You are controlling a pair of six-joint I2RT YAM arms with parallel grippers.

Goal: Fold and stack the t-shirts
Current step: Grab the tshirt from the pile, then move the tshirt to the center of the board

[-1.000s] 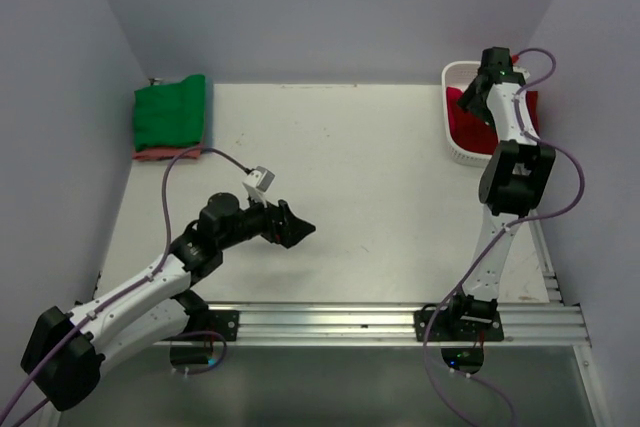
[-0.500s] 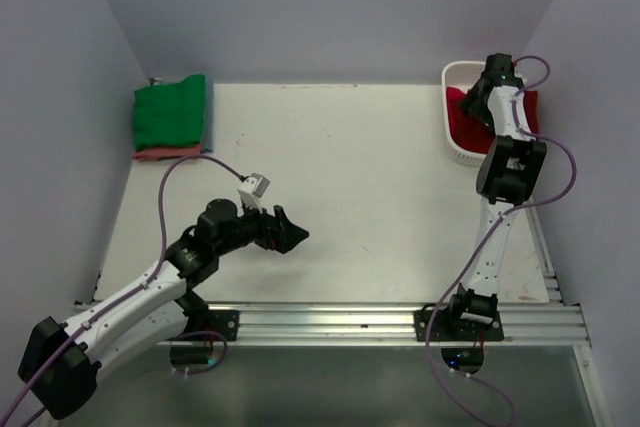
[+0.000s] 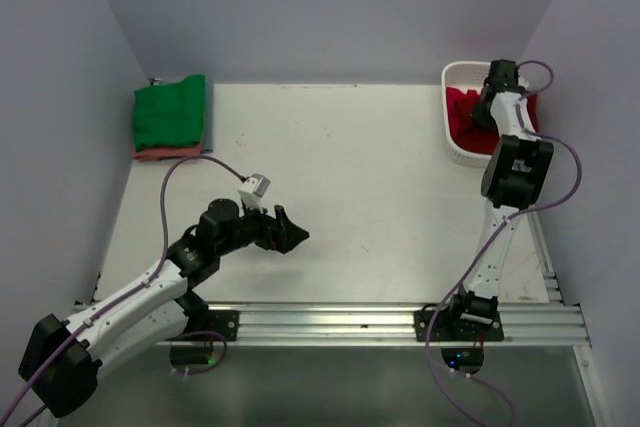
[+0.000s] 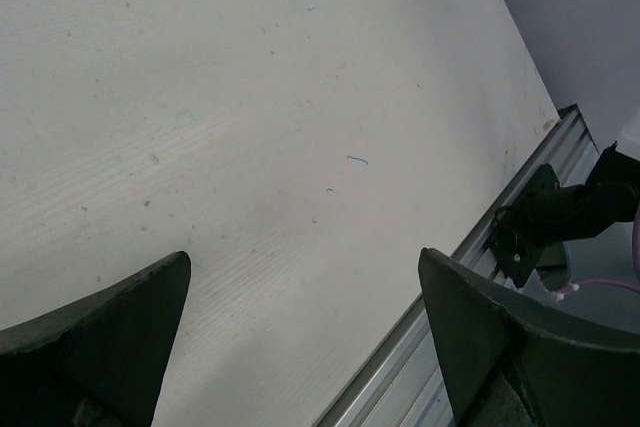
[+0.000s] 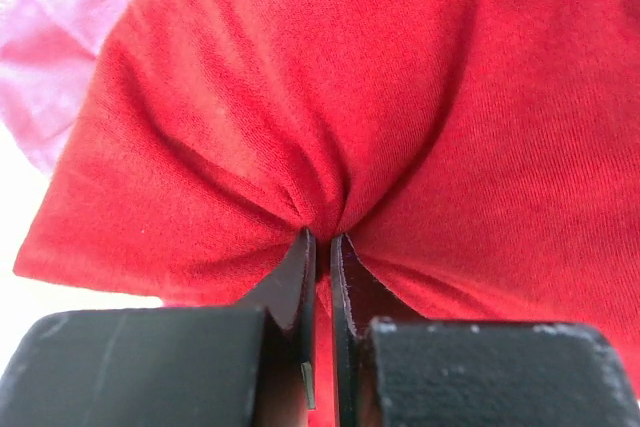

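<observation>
A red t-shirt (image 5: 300,97) lies bunched in the white lattice basket (image 3: 452,147) at the back right. My right gripper (image 5: 322,237) is shut on a pinched fold of it, reaching down into the basket (image 3: 487,105). Pink cloth (image 5: 50,37) shows beside the red one in the right wrist view. A folded green t-shirt (image 3: 170,112) lies on a salmon-pink one (image 3: 160,154) at the back left. My left gripper (image 4: 305,277) hangs open over bare table near the front (image 3: 290,230), holding nothing.
The aluminium rail (image 3: 380,322) with both arm bases runs along the near edge. Purple walls close in the table at the back and both sides. A purple cable (image 3: 185,162) loops over the table near the left arm.
My right gripper has dropped further into the basket and shut on the red t-shirt. The left arm drew back slightly and has since stayed still.
</observation>
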